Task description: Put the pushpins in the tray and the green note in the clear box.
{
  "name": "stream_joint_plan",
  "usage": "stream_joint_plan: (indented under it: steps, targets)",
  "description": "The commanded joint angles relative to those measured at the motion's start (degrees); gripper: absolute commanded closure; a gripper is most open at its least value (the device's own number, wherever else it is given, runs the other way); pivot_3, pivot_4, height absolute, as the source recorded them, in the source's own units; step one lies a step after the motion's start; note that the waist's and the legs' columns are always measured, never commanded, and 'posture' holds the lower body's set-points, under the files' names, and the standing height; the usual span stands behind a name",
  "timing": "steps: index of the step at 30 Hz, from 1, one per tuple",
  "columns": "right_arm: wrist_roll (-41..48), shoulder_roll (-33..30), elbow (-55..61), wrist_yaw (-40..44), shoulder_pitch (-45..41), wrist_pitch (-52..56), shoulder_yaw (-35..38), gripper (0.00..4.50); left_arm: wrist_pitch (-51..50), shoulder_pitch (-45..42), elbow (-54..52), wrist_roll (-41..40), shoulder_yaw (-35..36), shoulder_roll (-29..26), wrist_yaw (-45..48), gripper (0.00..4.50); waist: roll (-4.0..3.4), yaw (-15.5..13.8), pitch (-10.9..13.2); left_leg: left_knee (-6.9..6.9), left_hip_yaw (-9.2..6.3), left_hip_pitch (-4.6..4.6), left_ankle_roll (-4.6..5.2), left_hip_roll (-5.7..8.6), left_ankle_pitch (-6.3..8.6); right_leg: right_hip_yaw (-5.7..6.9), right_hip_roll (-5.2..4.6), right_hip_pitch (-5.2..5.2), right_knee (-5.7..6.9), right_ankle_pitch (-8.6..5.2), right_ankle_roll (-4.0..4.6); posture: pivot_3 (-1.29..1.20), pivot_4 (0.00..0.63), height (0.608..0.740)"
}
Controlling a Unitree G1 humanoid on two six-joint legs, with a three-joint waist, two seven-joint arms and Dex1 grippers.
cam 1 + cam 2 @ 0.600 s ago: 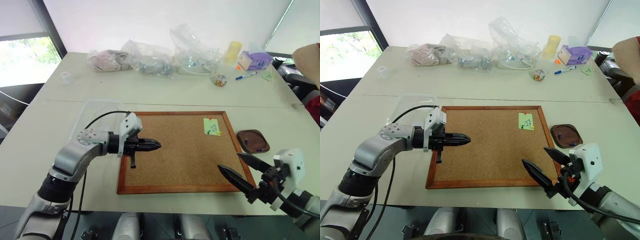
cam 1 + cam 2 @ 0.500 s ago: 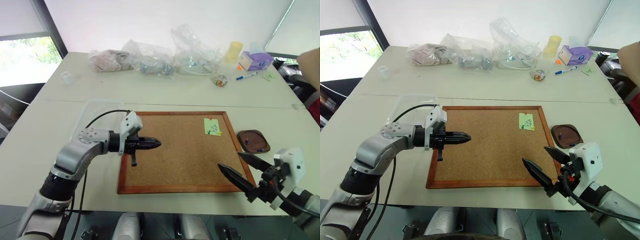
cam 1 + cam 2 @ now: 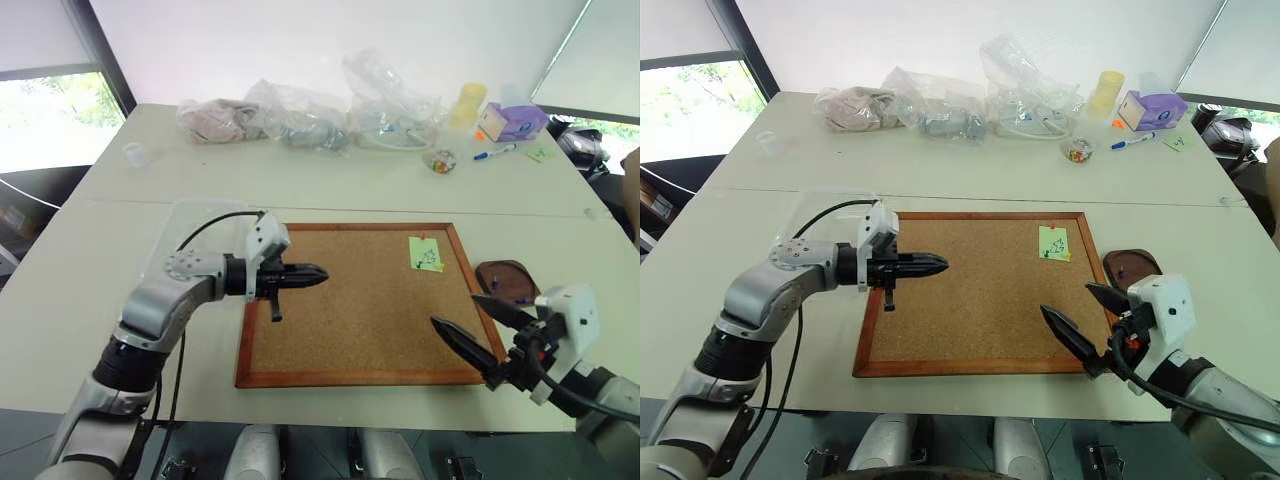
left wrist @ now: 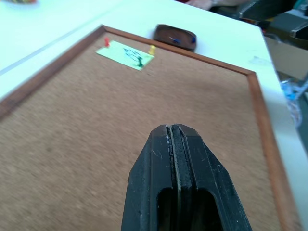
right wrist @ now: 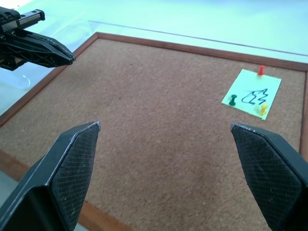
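Here we are at the table (image 3: 90,250), with the cork board (image 3: 360,305) lying square in front of the robot. The green note (image 3: 425,253) sits pinned in the board's far right corner, and from the right wrist view you can pick out three pushpins (image 5: 261,70) on it: a red one at one side edge, a green one at one corner and a yellow one at another corner. Just off the board's right edge rests the tray (image 3: 503,280), dark wood, with two small blue things inside.

The left tool (image 3: 318,272) hangs over the left part of the board, fingers pressed tight together with nothing between them, pointing across toward the note but well apart from it. The right tool (image 3: 478,328) hovers at the board's near right corner, its two black fingers spread wide, both tips over the cork, and the note lies beyond them toward the far edge, untouched.

The clear box (image 3: 195,225) lies off the board's far left corner, behind the left arm. Along the back of the table are wrinkly plastic bags (image 3: 330,110) and a purple tissue box (image 3: 510,120).
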State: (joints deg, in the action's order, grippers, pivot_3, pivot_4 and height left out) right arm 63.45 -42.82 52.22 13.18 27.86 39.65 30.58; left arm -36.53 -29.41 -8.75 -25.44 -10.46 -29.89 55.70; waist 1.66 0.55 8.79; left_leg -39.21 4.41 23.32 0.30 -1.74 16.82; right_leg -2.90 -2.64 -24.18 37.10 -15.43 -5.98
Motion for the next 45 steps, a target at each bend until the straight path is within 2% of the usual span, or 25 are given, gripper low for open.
stream_joint_plan:
  steps: [1,9,15,24,34,35,37,43,45]
  targets:
    - [0.6,-0.46,-2.6,-2.11,-4.94,0.24,-1.42,0.0,0.99,-3.44,1.11,2.69,-1.61,1.97,-2.37,4.41,0.02,0.03,0.0,0.0,0.0,0.0,0.0,0.0,0.0,0.0,0.0,0.0,0.01,0.0,-0.01,0.0,0.15,0.737]
    - [-10.53,2.45,-19.38,-9.41,-31.16,3.74,-15.21,0.0,3.32,-5.75,4.66,9.33,-7.83,3.43,-2.49,4.41,-0.04,0.25,0.02,0.05,0.03,0.01,0.0,-0.02,0.0,-0.04,0.1,-0.1,0.03,0.07,-0.11,0.0,0.15,0.737]
    - [-21.91,8.75,-36.14,-8.2,-46.03,1.99,-24.38,0.0,6.0,-5.92,9.35,13.87,-11.56,2.91,-0.36,4.41,-0.07,0.22,0.03,0.02,0.08,0.06,-0.01,-0.01,-0.01,-0.03,0.07,-0.16,0.04,0.09,-0.15,0.0,0.15,0.737]
    - [-34.65,10.94,-56.85,0.59,-54.87,-3.01,-28.69,0.0,7.53,-4.82,10.23,18.1,-14.37,3.18,0.99,4.41,-0.13,0.18,0.01,-0.01,0.15,0.09,0.04,0.03,0.02,-0.04,-0.02,-0.16,0.03,0.12,-0.2,0.0,0.15,0.737]
    - [-39.87,13.26,-64.27,4.85,-57.94,-5.15,-27.34,0.0,8.69,-3.95,11.45,21.21,-14.95,3.75,0.32,4.41,-0.21,0.04,-0.05,-0.01,0.12,0.05,0.04,0.03,0.01,-0.03,-0.03,-0.11,0.07,0.12,-0.21,0.0,0.15,0.737]
    - [-40.15,13.48,-64.38,4.94,-57.96,-5.14,-27.19,0.53,8.68,-3.94,11.49,21.27,-14.83,3.88,0.33,4.5,-0.24,0.04,-0.06,-0.01,0.11,0.04,0.03,0.03,0.01,-0.03,-0.03,-0.09,0.07,0.12,-0.2,0.0,0.15,0.737]
    - [-40.71,13.83,-64.51,5.28,-57.96,-5.13,-26.87,1.25,8.76,-3.92,11.49,21.42,-14.72,4.03,0.44,4.5,-0.26,0.02,-0.08,-0.02,0.11,0.03,0.03,0.03,0.01,-0.03,-0.03,-0.07,0.07,0.12,-0.21,0.0,0.15,0.737]
    - [-42.01,14.79,-64.53,6.08,-58.11,-4.48,-25.79,4.34,9.08,-4.21,11.87,21.79,-14.48,4.42,0.71,4.5,-0.27,0.01,-0.08,-0.02,0.1,0.02,0.03,0.04,0.01,-0.03,-0.04,-0.05,0.07,0.12,-0.21,0.0,0.15,0.737]
    - [-42.32,15.07,-64.08,6.26,-57.97,-4.14,-25.52,4.43,9.23,-4.51,12.2,21.91,-14.31,4.69,0.71,4.5,-0.28,0.01,-0.09,-0.02,0.1,0.02,0.03,0.04,0.01,-0.02,-0.04,-0.04,0.07,0.12,-0.2,0.0,0.15,0.737]
